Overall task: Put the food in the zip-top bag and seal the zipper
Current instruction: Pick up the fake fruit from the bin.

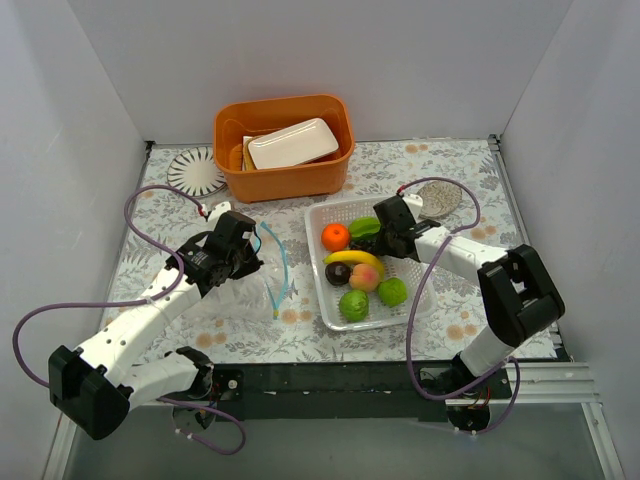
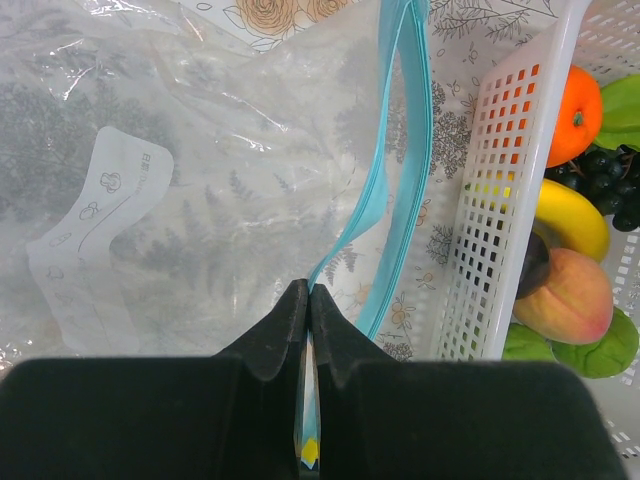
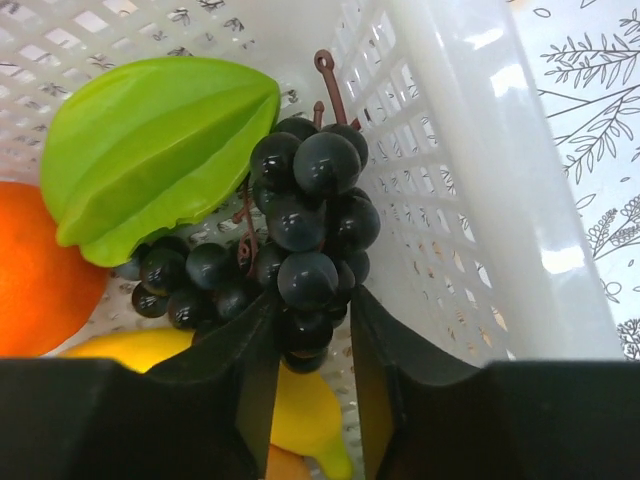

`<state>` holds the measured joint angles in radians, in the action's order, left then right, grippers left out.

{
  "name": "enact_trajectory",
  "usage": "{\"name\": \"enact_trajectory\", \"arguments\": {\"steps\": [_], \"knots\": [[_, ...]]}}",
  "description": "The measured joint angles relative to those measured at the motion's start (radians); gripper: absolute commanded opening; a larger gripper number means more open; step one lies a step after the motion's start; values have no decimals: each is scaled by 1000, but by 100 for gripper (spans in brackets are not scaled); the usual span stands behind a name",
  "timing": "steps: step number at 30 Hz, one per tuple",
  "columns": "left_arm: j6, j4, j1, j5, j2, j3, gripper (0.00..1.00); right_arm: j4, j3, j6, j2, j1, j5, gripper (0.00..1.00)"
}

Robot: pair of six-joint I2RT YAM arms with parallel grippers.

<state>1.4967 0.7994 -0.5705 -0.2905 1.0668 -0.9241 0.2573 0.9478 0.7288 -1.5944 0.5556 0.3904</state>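
The clear zip-top bag point(image 1: 245, 285) lies left of the white basket point(image 1: 314, 222). Its teal zipper point(image 1: 284, 262) runs along the open mouth. My left gripper point(image 1: 248, 250) is shut on one zipper strip point(image 2: 410, 150) at the mouth of the bag point(image 2: 180, 170). My right gripper point(image 1: 387, 232) is down in the basket point(image 3: 470, 170), its fingers closing on the black grapes point(image 3: 310, 210). The green star fruit, orange point(image 3: 40, 270) and banana point(image 3: 300, 410) lie beside them. The peach point(image 1: 365, 277), plum point(image 1: 338, 273) and two small green cabbages lie nearer in the basket.
An orange bin point(image 1: 285, 175) with a white dish point(image 1: 292, 143) stands at the back. A round white coaster point(image 1: 197, 170) lies left of it and a grey disc point(image 1: 438, 197) sits behind the basket. White walls close in three sides.
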Motion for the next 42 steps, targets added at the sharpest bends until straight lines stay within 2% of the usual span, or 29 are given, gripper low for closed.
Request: {"name": "enact_trajectory", "arguments": {"steps": [2,6,8,15,30,38,42], "knots": [[0,0,0,0,0,0,0,-6,0,-8,-19,0,0,29],[0,0,0,0,0,0,0,-14,1,-27,-28,-5,-5,6],[1,0,0,1,0,0,0,-26,1,-34,-28,-5,-11,2],[1,1,0,3,-2,0,0,-47,-3,-79,7,-6,-45,1],[0,10,0,3,-17,0,0,-28,-4,-201,246,-6,-116,1],[0,9,0,3,-17,0,0,-16,-3,-236,375,-5,-220,3],[0,8,0,5,-17,0,0,-13,5,-235,388,5,-280,3]]}}
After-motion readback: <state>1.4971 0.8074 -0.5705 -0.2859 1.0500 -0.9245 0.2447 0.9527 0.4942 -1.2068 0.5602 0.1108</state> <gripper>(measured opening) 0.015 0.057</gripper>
